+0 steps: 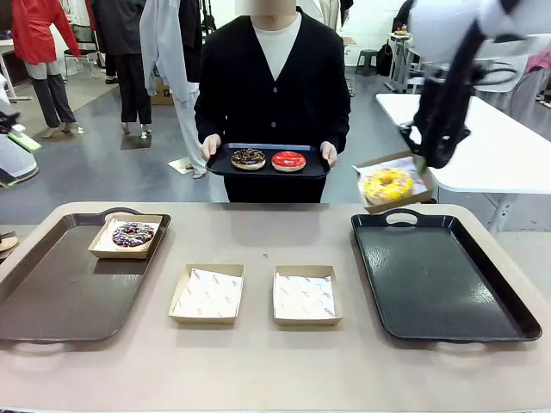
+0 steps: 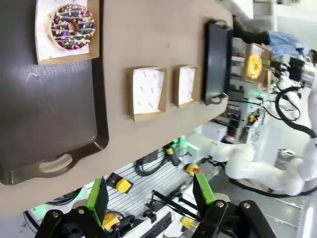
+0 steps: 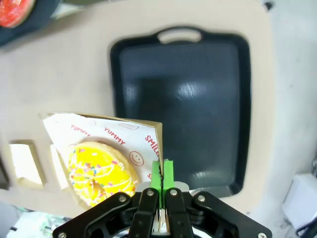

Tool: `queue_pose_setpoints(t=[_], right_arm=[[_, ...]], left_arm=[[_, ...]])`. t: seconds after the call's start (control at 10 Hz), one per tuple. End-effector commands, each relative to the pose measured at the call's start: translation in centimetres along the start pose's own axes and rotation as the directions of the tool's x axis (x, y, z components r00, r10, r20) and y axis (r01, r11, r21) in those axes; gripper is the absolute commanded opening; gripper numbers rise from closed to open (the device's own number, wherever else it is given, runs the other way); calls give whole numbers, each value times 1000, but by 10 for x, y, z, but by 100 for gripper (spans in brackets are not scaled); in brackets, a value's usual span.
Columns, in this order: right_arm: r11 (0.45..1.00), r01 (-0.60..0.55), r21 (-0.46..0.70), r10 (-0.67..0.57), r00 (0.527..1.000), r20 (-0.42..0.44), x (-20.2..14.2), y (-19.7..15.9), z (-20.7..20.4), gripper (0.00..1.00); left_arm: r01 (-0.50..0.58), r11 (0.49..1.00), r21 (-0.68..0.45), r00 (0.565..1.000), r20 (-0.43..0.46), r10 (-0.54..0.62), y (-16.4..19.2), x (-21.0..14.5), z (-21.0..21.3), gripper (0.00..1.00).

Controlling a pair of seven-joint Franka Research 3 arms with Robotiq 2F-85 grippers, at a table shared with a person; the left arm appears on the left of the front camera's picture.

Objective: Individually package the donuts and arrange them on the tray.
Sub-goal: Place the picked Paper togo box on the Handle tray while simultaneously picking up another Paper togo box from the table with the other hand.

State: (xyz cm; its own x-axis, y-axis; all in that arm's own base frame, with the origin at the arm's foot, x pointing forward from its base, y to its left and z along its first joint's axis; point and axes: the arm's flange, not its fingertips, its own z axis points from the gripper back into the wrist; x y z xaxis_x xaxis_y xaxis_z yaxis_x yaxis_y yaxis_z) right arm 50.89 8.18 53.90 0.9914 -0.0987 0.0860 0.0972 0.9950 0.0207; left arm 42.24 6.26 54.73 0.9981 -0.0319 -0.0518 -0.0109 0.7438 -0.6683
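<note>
Yellow donut (image 1: 388,184) sits in its paper-lined box (image 1: 417,181), which hangs in the air at the right of the front view, just above the far left corner of the right tray (image 1: 448,292). We see the right gripper (image 1: 421,162) clenched on the box's right-hand wall, so the donut lies to picture-left of the fingers rather than under them. In the right wrist view it lies at lower left, while the pads pinch the card edge at bottom centre. The box is tilted, its open face turned toward the front camera.

We judge the coming move turns on that offset. The tray's bare floor lies lower right of the box in the front view, so the load should travel that way and level out before going down. The right arm is plainly the nearer one. The left gripper (image 2: 150,195) is released, jaws wide, holding nothing. A sprinkled donut (image 1: 133,233) is boxed on the left tray (image 1: 43,292). A chocolate donut (image 1: 248,158) and a red donut (image 1: 288,161) rest on the person's tray (image 1: 219,168).
</note>
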Motion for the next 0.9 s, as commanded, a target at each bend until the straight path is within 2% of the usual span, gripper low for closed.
queue_pose_setpoints(t=[0.0, 0.1, 0.3, 0.8], right_arm=[[998, 11, 62, -11, 1000, -6, 0, -35, -32, 1], [998, -36, 43, 36, 999, 11, 5, -49, -46, 1], [998, -42, 47, 42, 999, -4, 26, -63, -75, 1], [997, -80, 16, 81, 994, -68, 65, -45, -112, 1]], left_arm=[[-7, 989, 151, 1000, -21, 10, -28, -2, -43, 90], [-6, 976, 219, 1000, -22, 11, -46, -1, -65, 90], [1, 939, 343, 1000, -9, 2, -71, 0, -113, 90], [6, 883, 470, 990, 123, -72, -86, 4, -206, 90]])
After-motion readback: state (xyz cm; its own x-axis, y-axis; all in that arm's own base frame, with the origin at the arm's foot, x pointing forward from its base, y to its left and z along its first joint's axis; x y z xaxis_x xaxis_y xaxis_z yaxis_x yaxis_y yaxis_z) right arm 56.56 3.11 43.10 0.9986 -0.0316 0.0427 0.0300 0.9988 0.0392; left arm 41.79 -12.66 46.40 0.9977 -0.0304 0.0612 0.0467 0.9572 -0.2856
